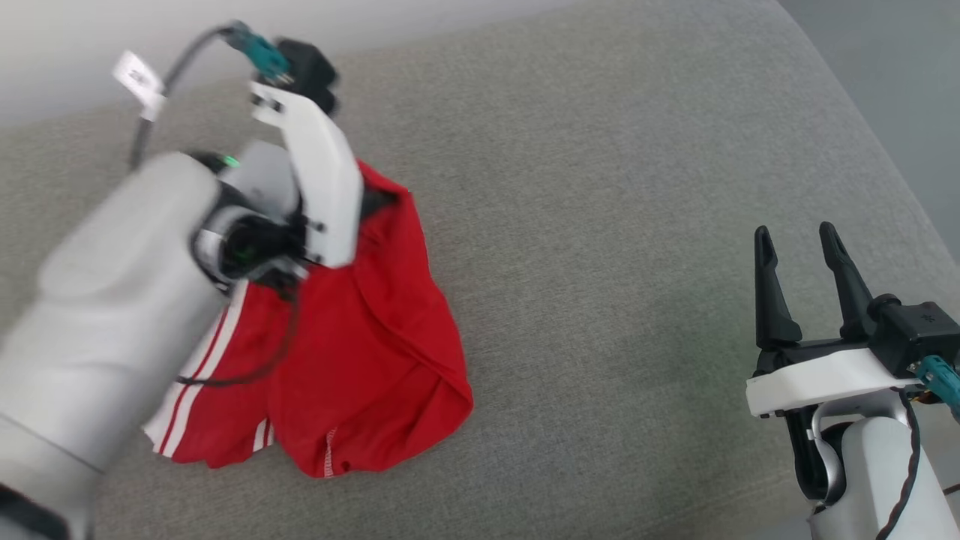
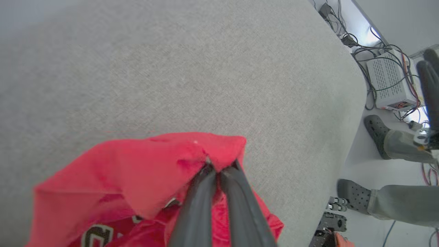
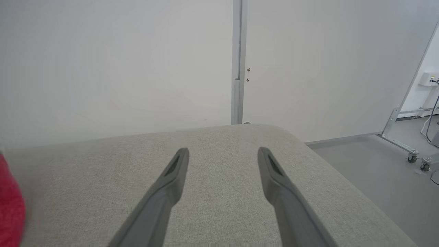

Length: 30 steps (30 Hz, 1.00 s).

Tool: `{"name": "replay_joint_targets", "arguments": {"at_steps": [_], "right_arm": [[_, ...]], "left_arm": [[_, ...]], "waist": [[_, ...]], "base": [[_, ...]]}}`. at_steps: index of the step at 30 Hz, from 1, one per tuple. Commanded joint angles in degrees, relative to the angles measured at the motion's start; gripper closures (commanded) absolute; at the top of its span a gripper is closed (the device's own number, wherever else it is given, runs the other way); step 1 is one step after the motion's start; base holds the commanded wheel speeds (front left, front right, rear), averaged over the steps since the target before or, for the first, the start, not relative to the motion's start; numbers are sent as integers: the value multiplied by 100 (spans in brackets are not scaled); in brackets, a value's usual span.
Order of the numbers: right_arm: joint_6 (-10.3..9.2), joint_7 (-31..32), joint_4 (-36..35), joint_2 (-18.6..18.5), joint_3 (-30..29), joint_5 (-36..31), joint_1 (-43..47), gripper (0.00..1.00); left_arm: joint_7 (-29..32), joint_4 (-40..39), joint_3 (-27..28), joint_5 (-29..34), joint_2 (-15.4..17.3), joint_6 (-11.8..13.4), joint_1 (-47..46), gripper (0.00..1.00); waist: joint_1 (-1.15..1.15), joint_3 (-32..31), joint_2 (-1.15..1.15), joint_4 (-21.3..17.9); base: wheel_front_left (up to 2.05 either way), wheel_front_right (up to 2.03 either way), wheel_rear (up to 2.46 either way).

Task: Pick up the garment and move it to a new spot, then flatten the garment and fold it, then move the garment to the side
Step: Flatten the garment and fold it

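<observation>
**A:** Where's the red T-shirt (image 1: 375,352) sitting?

**B:** Crumpled in a heap on the left part of the grey upholstered bench (image 1: 600,187), right under the left arm (image 1: 112,315). The left claw (image 2: 221,166) is pinched tight on a fold of red cloth at the heap's far edge. The striped white sleeve (image 1: 191,390) lies on the near side.

**A:** And the right claw (image 1: 806,255)?

**B:** Fingers spread wide with nothing between them, well apart from the shirt, above bare bench to the right.

**A:** So letting go is the step in hand. How should it go?

**B:** Open the left claw wide, I'd say, so the thin cloth slides out of that small pinch. The bite looks to be on one ridge of fabric, so most of the shirt will likely stay where it lies. Let the fold fall clear of the fingers before moving the claw sideways.
</observation>
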Motion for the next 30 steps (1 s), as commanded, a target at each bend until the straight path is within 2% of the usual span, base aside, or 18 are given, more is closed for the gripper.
{"name": "replay_joint_targets", "arguments": {"at_steps": [1,6,7,8,9,10,11,15,18,25,30], "right_arm": [[-2,-26,16,2,14,44,-32,0],[-2,-26,55,2,32,55,10,0],[-2,-26,68,2,37,51,9,0],[-2,-26,78,2,35,46,6,0],[-2,-26,83,2,26,34,6,0],[-2,-26,83,2,26,34,6,0],[-2,-26,90,2,19,25,7,0],[-2,-26,107,1,-14,-41,67,0],[-2,-26,85,2,-80,-113,127,0],[-2,-26,-28,1,-245,-239,245,0],[-2,-26,-84,2,-246,-287,214,0]], "left_arm": [[112,50,-17,-201,-172,-55,159,100],[493,93,-193,-496,-440,-92,397,100],[563,73,-255,-488,-449,-96,426,86],[613,62,-303,-464,-441,-99,441,64],[626,35,-349,-413,-425,-103,440,30],[626,35,-349,-413,-425,-103,440,30],[609,3,-381,-364,-403,-109,436,0],[543,-88,-270,-438,-264,-106,396,0],[629,-202,-190,-478,-52,-12,329,0],[733,-421,-24,-364,649,329,176,0],[592,-139,-64,-8,1098,478,73,0]], "waist": [[0,44,0,-53],[0,45,0,-58],[0,41,0,-53],[0,33,0,-42],[0,25,0,-23],[0,25,0,-23],[0,15,0,-3],[0,-90,0,96],[0,-192,0,197],[0,-313,0,382],[0,-280,0,427]], "base": [[0,0,0],[0,0,0],[0,0,0],[0,0,0],[0,0,0],[0,0,0],[0,0,0],[0,0,0],[0,0,0],[0,0,0],[0,0,0]]}}
